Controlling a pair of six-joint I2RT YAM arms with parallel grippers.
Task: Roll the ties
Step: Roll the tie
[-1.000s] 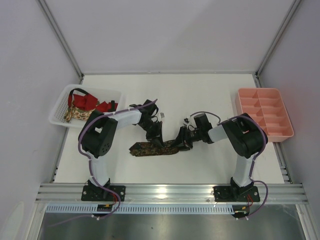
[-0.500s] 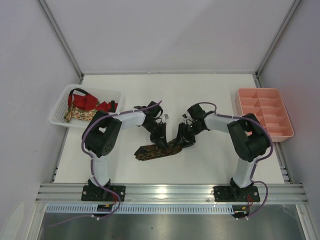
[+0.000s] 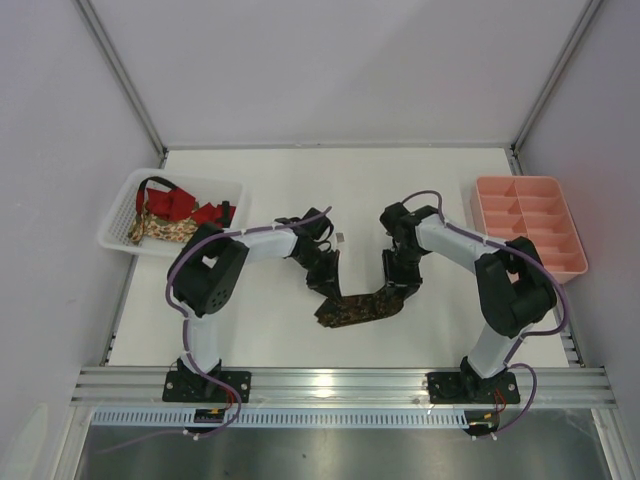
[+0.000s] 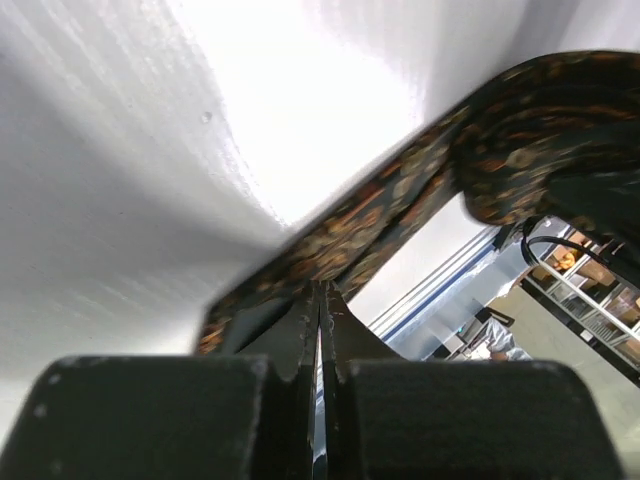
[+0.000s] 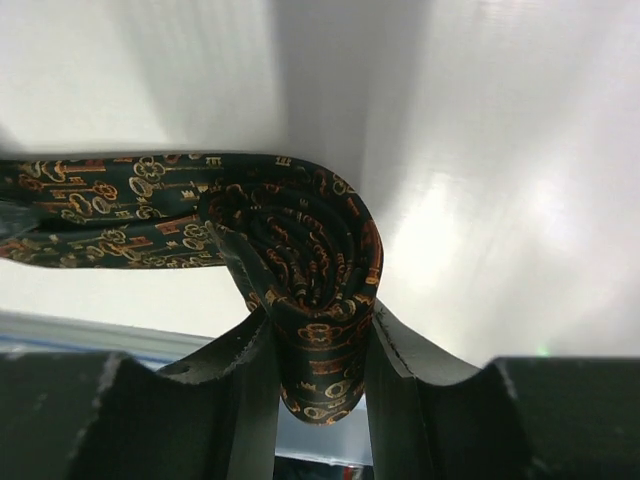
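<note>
A dark brown tie [image 3: 356, 309] with a reddish-gold pattern hangs between my two grippers, low over the white table near its middle. My right gripper [image 3: 398, 284] is shut on the tie's rolled end. In the right wrist view that coil [image 5: 300, 240] sits squeezed between the fingertips [image 5: 318, 318], and the flat strip runs off to the left. My left gripper [image 3: 322, 288] is shut on the tie's other end. In the left wrist view its jaws [image 4: 322, 292] meet at the strip [image 4: 400, 215], which leads up to the roll [image 4: 540, 130].
A white basket [image 3: 113, 228] at the back left holds a red tie [image 3: 176, 200] and a beige floral tie [image 3: 150, 229]. A pink compartment tray [image 3: 525, 181] stands at the right edge. The near table edge with its metal rail lies just below the arms.
Both grippers have carried the tie to the right and slightly nearer the front edge. The right arm has swung outward; the left arm has stretched out after it.
</note>
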